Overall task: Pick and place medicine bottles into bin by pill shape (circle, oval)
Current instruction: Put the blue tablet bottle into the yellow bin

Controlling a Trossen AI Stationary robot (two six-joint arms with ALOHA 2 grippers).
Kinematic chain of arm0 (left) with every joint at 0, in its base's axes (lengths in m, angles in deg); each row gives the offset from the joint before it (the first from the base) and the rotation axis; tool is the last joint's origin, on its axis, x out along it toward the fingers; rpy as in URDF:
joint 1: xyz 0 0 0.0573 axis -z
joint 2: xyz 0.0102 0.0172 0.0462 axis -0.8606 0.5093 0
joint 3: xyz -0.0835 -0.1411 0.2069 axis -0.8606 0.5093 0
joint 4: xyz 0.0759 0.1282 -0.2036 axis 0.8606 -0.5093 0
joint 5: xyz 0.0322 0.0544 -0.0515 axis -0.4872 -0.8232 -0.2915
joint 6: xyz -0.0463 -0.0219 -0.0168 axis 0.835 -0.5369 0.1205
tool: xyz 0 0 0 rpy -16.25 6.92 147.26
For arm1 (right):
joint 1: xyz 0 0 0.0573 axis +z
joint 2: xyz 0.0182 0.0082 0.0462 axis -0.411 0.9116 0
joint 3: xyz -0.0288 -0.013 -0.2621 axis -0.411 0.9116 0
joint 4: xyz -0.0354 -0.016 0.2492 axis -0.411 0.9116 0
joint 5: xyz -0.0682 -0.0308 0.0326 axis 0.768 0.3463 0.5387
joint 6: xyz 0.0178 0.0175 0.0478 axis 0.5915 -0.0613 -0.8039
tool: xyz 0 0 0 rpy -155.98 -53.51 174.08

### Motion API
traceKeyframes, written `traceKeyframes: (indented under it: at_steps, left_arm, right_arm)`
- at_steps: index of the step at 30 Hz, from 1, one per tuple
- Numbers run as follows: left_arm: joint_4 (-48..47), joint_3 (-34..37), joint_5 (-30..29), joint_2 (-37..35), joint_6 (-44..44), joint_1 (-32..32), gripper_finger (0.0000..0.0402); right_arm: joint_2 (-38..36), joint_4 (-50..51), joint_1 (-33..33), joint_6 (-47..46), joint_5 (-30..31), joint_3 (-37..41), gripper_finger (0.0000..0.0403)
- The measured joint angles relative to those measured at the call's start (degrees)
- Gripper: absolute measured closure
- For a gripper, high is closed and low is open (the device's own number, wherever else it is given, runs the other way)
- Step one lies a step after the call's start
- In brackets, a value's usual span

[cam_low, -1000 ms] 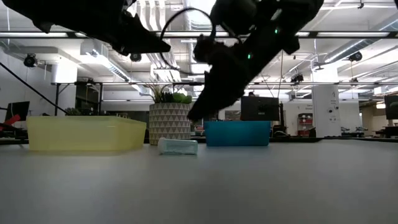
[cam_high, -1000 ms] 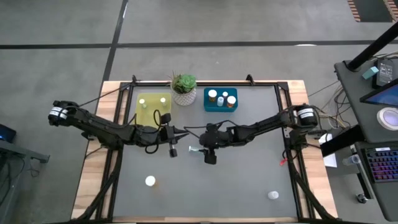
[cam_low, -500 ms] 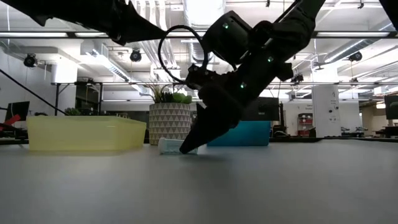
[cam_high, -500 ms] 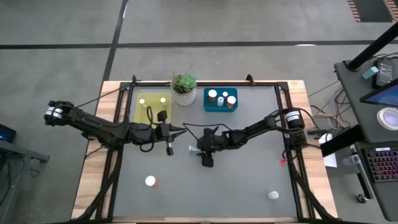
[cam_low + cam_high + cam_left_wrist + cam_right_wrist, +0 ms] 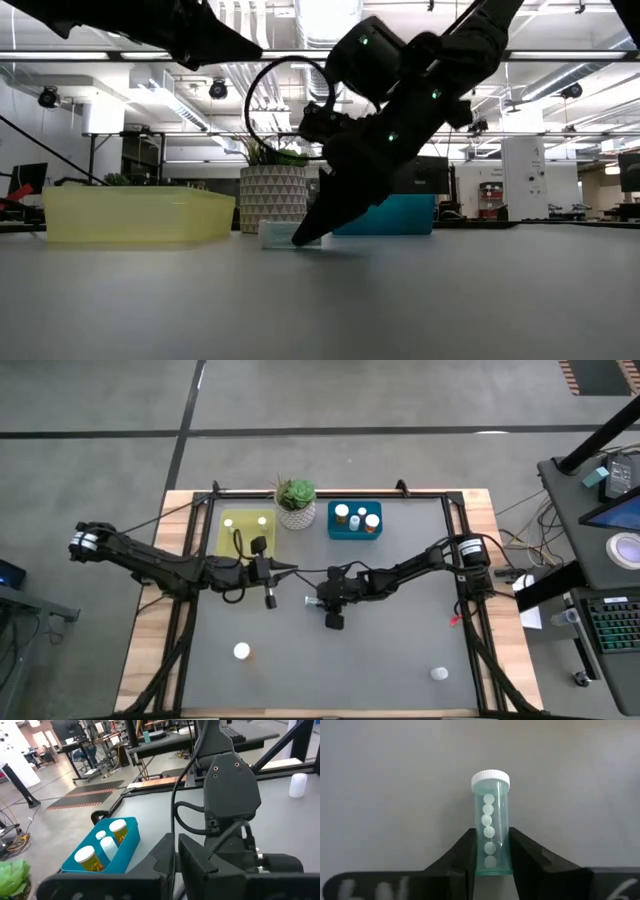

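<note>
My right gripper [image 5: 490,851] pinching the lying clear bottle [image 5: 490,822] mid-counter [image 5: 400,640], left gripper [image 5: 270,598] just left, openness unclear.

A clear green bottle [image 5: 490,826] of round white pills lies on the grey surface [image 5: 395,795], its base between the right claw's [image 5: 491,851] fingers [image 5: 461,856].

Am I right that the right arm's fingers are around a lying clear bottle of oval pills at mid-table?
Not quite: the pills are round, as the right wrist view shows. The right gripper's fingers do flank the lying clear bottle at mid-table.
</note>
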Motion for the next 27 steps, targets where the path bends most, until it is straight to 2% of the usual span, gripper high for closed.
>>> traceKeyframes:
  at_steps: [5,9,12,15,20,23,27]
  left_arm:
    - [-2.1,0.0,1.3,-4.0,0.4,0.3,0.0392]
    - [-2.7,0.8,3.1,-7.5,0.4,1.1,0.0392]
    - [-1.5,2.7,3.8,-9.3,0.6,1.5,0.0391]
    - [1.1,4.8,3.7,-10.3,1.9,1.5,0.0391]
    - [8.6,8.0,4.6,-9.8,2.2,1.5,0.0386]
    - [11.1,8.6,6.5,-8.6,2.2,1.5,0.0370]
    - [12.8,8.5,8.1,-6.7,4.5,1.5,0.0325]
  right_arm:
    - [-3.6,0.2,0.0,2.8,0.2,0.1,0.0296]
    - [-6.9,-2.1,0.0,4.6,0.4,2.0,0.0300]
    - [-9.9,-9.9,0.3,6.2,0.4,5.2,0.0308]
    - [-12.3,-21.8,0.6,8.4,0.4,9.1,0.0311]
    - [-13.2,-39.2,0.9,11.1,0.4,13.2,0.0308]
    - [-13.1,-42.6,0.9,11.8,0.4,13.7,0.0308]
    - [-12.9,-43.0,0.9,12.0,0.4,13.7,0.0308]
